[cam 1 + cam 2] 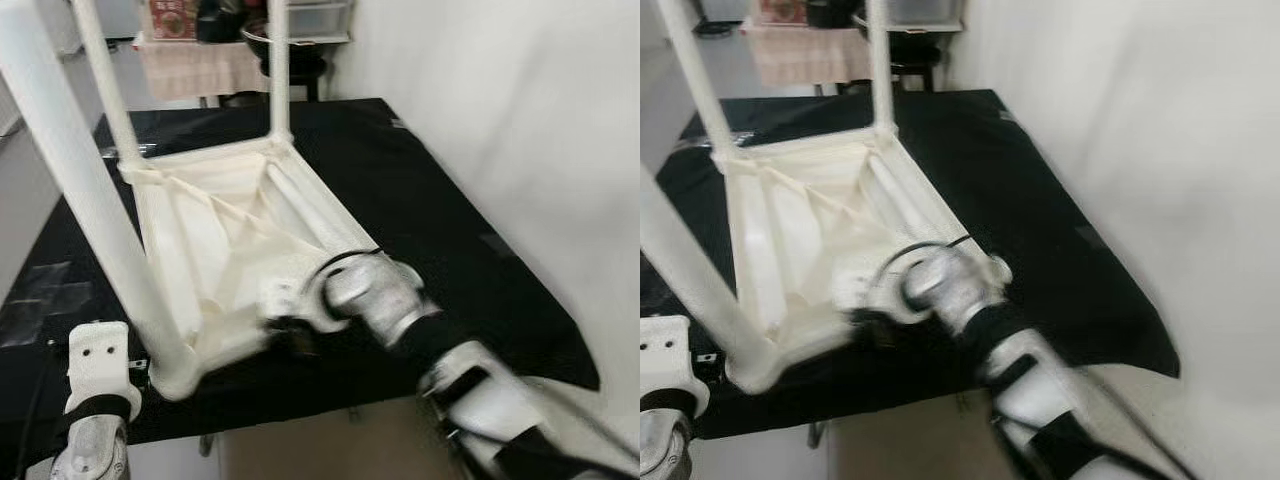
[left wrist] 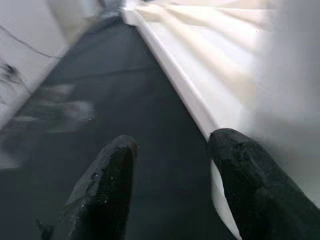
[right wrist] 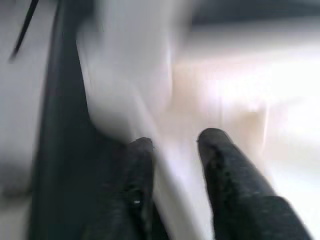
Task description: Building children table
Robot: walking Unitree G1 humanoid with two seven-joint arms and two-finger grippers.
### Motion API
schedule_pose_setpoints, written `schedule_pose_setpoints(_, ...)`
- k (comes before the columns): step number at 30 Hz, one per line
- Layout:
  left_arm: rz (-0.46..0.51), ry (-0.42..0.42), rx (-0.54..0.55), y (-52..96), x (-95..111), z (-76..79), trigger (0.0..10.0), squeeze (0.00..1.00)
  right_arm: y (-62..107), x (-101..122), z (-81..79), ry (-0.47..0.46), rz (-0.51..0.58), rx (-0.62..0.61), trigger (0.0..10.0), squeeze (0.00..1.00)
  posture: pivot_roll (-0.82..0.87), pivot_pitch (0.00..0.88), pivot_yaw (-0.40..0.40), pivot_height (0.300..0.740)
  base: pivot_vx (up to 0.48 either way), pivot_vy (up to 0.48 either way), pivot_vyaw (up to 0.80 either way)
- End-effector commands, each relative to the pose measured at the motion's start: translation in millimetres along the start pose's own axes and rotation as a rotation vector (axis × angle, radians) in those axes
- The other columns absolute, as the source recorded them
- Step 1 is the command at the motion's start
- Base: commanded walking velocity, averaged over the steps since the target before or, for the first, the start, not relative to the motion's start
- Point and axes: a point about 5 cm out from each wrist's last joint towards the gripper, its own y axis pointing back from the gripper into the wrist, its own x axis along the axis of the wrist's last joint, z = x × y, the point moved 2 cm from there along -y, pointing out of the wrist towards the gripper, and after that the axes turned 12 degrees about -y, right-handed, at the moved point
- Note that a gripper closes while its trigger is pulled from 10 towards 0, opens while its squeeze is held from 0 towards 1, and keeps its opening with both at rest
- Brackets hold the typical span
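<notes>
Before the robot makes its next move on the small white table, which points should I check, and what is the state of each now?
1. White table lies upside down on the black mat, legs up: ok.
2. Three legs stand at the corners; the corner under the right gripper is hidden: cannot tell.
3. Right gripper sits at the near frame edge, fingers apart: ok.
4. Right gripper's grip on the frame, picture blurred: cannot tell.
5. Left gripper is open, low over the mat beside the frame rail: ok.
</notes>
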Motion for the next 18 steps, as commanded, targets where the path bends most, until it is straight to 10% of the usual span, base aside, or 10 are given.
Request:
schedule_pose_setpoints(1,-0.044,-0.028,0.123,3.1,-10.2,-26.6,10.0,0.00,11.4,7.4,13.1,0.005,0.050,-0.053,10.0,1.00,0.01,0.096,-0.010,0.740,0.000,0.000,0.00)
schedule_pose_setpoints(7,-0.090,-0.054,0.320,9.7,-18.9,-66.2,10.0,0.00,17.7,5.9,12.4,-0.017,0.087,-0.034,10.0,1.00,0.01,0.095,-0.007,0.740,0.000,0.000,0.00)
schedule_pose_setpoints(8,-0.108,-0.049,0.375,13.8,-21.8,-76.0,10.0,0.00,21.4,3.3,9.1,-0.016,0.097,-0.001,10.0,0.38,0.01,0.095,-0.004,0.740,0.000,0.000,0.00)
schedule_pose_setpoints(9,-0.128,-0.041,0.405,17.8,-26.4,-81.7,10.0,0.00,25.3,-0.3,5.9,-0.022,0.104,0.029,10.0,0.09,0.01,0.094,-0.002,0.740,0.000,0.000,0.00)
schedule_pose_setpoints(10,-0.140,-0.035,0.408,20.3,-29.8,-82.6,10.0,0.00,28.2,-3.8,3.5,-0.023,0.103,0.050,10.0,0.00,0.01,0.094,-0.001,0.740,0.000,0.000,0.00)
schedule_pose_setpoints(14,-0.138,0.020,0.309,20.3,-32.9,-65.2,10.0,0.00,31.2,-10.6,1.4,-0.024,0.090,0.057,10.0,0.00,0.01,0.094,0.000,0.740,0.000,0.000,0.00)
schedule_pose_setpoints(18,-0.029,0.057,-0.296,33.6,-14.5,26.5,10.0,0.00,37.0,-18.7,9.9,-0.052,0.070,-0.009,10.0,0.00,0.01,0.090,0.008,0.740,0.000,0.000,0.00)
